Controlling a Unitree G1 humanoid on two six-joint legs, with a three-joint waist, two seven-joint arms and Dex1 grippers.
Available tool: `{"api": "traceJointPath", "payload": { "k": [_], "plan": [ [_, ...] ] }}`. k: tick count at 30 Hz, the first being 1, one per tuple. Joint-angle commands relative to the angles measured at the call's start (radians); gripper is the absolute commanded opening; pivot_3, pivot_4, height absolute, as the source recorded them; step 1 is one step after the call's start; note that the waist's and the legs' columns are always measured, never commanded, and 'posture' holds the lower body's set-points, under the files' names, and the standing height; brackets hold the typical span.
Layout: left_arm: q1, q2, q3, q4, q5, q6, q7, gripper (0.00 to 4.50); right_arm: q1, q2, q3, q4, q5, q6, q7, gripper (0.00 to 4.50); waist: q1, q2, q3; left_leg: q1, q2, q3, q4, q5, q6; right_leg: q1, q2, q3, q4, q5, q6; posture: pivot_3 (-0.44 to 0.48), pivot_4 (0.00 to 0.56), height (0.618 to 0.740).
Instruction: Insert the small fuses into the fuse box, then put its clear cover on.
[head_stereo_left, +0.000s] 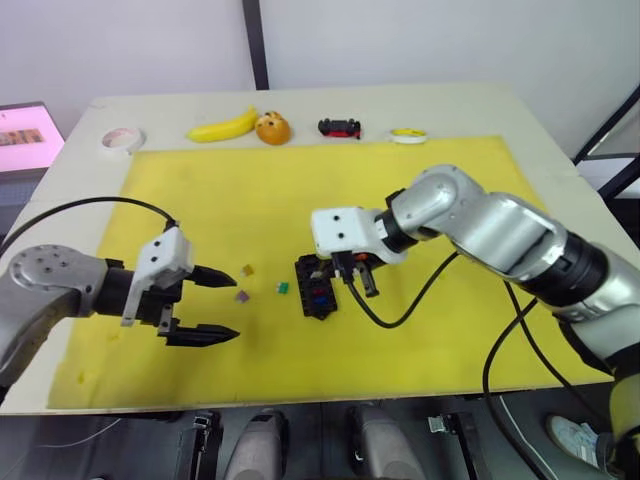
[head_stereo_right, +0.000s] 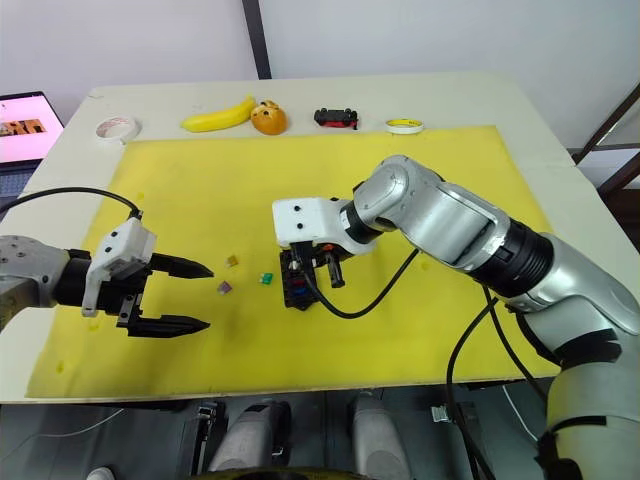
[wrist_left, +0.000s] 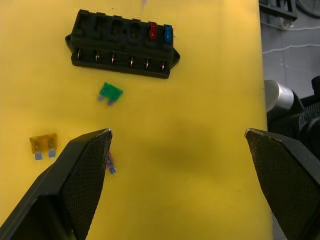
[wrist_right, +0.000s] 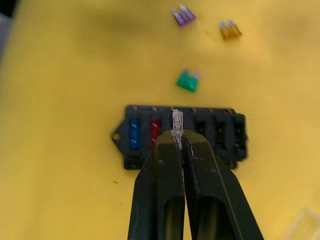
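We are holding our right gripper (wrist_right: 178, 136) directly over the fuse box (wrist_right: 220, 131), its two black fingers pressed together and pinching a pale clear fuse (wrist_right: 177, 121) by its top edge. That fuse is still in the air, not yet in the slot next to the red fuse (wrist_right: 155, 131) and the blue fuse (wrist_right: 134, 133) that are already sitting in the box.

The fuse box is lying near the middle of the yellow mat (head_stereo_left: 420, 170), its other slots open. Three loose fuses are lying on the mat beside it: the green fuse (wrist_left: 110, 92) nearest the box, the amber fuse (wrist_left: 43, 145) farther off, and the purple fuse (wrist_right: 183, 15) close to the amber one.

We are keeping our left gripper (head_stereo_left: 215, 304) low over the mat, well apart from the box, with its fingers spread wide and holding nothing; the purple fuse is lying just beside one fingertip.

At the far edge of the table, beyond the mat, are lying a banana (head_stereo_left: 224, 126), an orange (head_stereo_left: 272, 128), a black-and-red toy car (head_stereo_left: 340, 127) and two rolls of tape (head_stereo_left: 122, 139).
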Motion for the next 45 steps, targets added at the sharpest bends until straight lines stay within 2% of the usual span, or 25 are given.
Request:
{"api": "traceJointPath", "payload": {
  "k": [1,17,45],
  "plan": [
    [-0.001,-0.011,0.04,-0.047,0.003,-0.003,0.016,4.48,-0.014,0.024,-0.023,0.021,-0.064,-0.039,0.06,0.0,0.0,0.0,0.0,0.0,0.0,0.0,0.0,0.0,0.0,0.0,0.0,0.0,0.0,0.0,0.0,0.0,0.15,0.74],
    [0.02,-0.032,0.049,-0.107,0.003,0.043,0.059,4.48,0.035,0.115,-0.038,0.058,-0.211,-0.058,0.159,0.0,0.0,0.0,0.0,0.0,0.0,0.0,0.001,0.0,0.0,0.0,0.0,0.0,0.003,0.0,0.0,0.0,0.15,0.74],
    [-0.013,-0.065,0.03,-0.118,0.018,0.056,0.071,4.48,0.052,0.158,-0.062,0.107,-0.301,-0.081,0.216,0.0,0.0,0.0,0.0,0.0,0.0,0.0,0.004,0.0,0.0,0.0,0.001,0.0,0.006,0.0,0.0,0.0,0.15,0.74]
  ]
}}
